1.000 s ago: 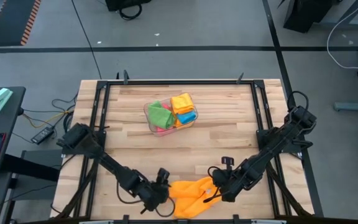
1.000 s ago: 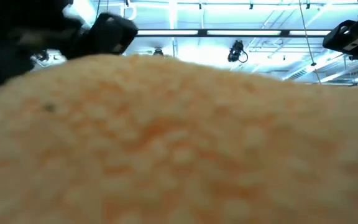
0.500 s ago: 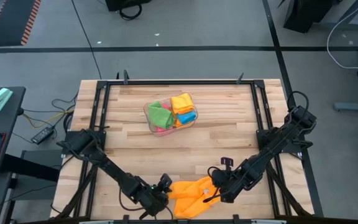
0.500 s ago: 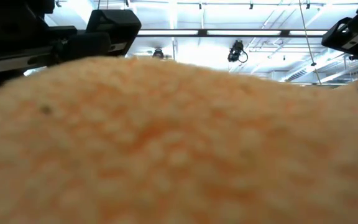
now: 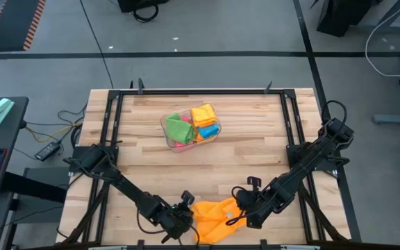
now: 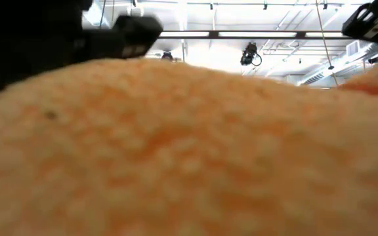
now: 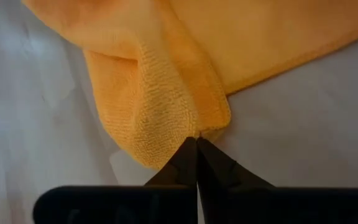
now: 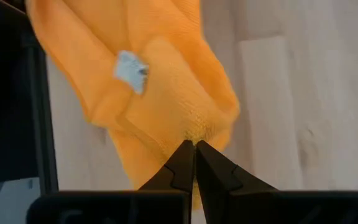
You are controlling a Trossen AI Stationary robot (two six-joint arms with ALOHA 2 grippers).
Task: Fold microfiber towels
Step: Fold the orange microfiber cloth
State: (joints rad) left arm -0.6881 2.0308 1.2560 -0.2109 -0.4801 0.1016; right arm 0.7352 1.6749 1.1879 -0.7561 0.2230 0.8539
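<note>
Left pincer (image 5: 188, 217) newly clenched on orange towel (image 5: 214, 217); right pincer (image 5: 241, 209) grips too, bin (image 5: 190, 126) apart.

Bare table (image 5: 255, 149) (mid-width) beyond bin (image 5: 190, 126), towel (image 5: 216, 212).

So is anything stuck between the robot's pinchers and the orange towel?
No, nothing visible is in the way. The left gripper is shut on a corner of the orange towel, and the right gripper is shut on its other side. Both pinch the cloth directly.
</note>
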